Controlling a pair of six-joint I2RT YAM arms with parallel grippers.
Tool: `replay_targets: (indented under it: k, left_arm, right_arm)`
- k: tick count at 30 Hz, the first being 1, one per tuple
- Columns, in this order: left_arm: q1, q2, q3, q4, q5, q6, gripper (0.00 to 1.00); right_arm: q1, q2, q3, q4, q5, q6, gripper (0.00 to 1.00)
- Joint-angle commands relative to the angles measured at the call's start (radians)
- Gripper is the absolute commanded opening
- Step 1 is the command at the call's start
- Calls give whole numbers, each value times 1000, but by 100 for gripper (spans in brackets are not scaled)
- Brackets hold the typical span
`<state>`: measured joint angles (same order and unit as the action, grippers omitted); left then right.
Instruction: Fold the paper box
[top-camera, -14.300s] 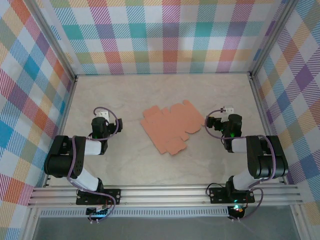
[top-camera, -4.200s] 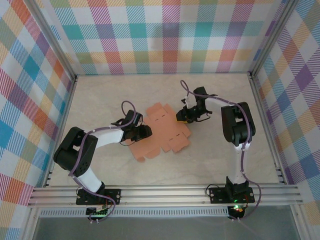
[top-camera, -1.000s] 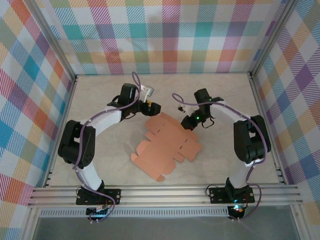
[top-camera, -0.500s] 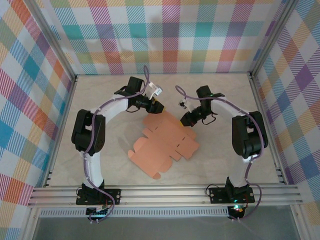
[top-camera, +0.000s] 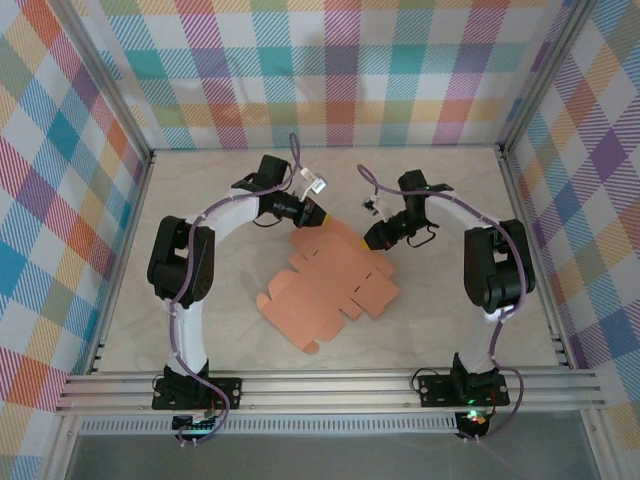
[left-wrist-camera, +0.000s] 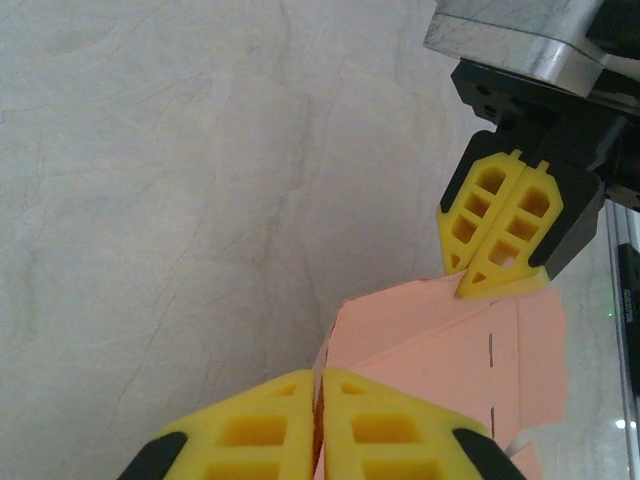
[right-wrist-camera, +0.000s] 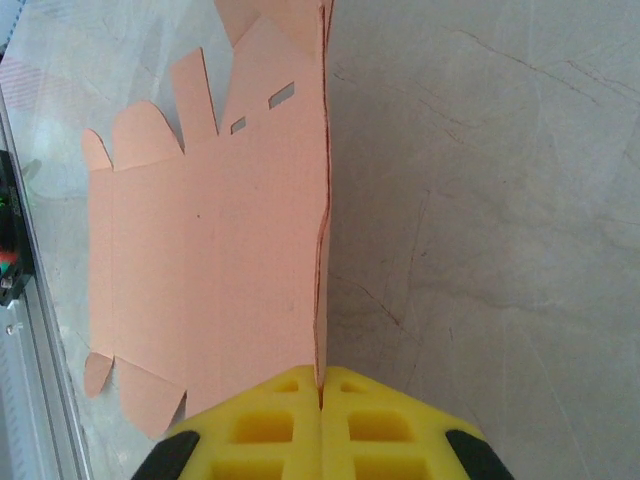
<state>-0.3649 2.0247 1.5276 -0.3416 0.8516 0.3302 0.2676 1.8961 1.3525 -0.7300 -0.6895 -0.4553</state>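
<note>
The paper box (top-camera: 325, 283) is a flat salmon-orange die-cut sheet lying mid-table, its far edge raised. My left gripper (top-camera: 318, 219) is shut on the sheet's far-left corner; in the left wrist view its yellow fingers (left-wrist-camera: 260, 425) pinch the card edge (left-wrist-camera: 420, 340). My right gripper (top-camera: 374, 240) is shut on the far-right end of the same edge, and its yellow fingertips (left-wrist-camera: 500, 235) show across the sheet in that same view. The right wrist view has the card (right-wrist-camera: 210, 250) standing edge-on between the yellow pads (right-wrist-camera: 270, 425), tabs and slots spread out to the left.
Checked walls (top-camera: 330, 70) close in the marble table (top-camera: 199, 188) on three sides. An aluminium rail (top-camera: 330, 388) carries both arm bases at the near edge. Both arms arch over the far half of the table.
My left gripper has closed on the sheet's far-left corner; earlier it stood open beside it. The right gripper has closed too, and the sheet has shifted slightly.
</note>
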Motion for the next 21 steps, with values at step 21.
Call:
replay_targets:
  k: [21]
  left_arm:
    - [-324,-126,-192,378,-908,-433,1]
  right_arm:
    - [52,-106,18,157,336,694,0]
